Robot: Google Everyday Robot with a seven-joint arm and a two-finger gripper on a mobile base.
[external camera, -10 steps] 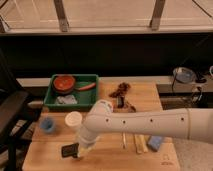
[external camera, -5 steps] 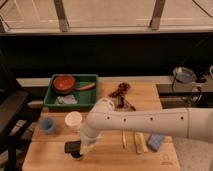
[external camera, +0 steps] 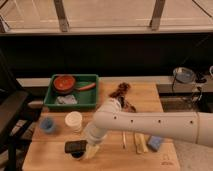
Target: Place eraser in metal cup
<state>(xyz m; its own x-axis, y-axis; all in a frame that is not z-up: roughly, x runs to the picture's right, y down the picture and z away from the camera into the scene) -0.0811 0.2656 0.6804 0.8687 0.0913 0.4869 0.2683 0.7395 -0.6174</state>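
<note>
Part of my gripper, a flat black block, hangs just above the near left part of the wooden table (external camera: 115,162). My gripper (external camera: 90,149) is part open, at the tip of the white arm (external camera: 150,125) that reaches in from the right. A small dark round shape (external camera: 76,155) shows right under the block; I cannot tell whether it is the metal cup or a shadow.
A white paper cup (external camera: 74,121) and a small blue cup (external camera: 47,125) stand left of the arm. A green bin (external camera: 89,100) holding a red bowl sits at the back left. Utensils (external camera: 140,142) and a blue sponge (external camera: 155,143) lie right of the gripper. A silver pot (external camera: 184,76) stands off the table at the right.
The gripper has shifted slightly to the right. Nothing else has moved.
</note>
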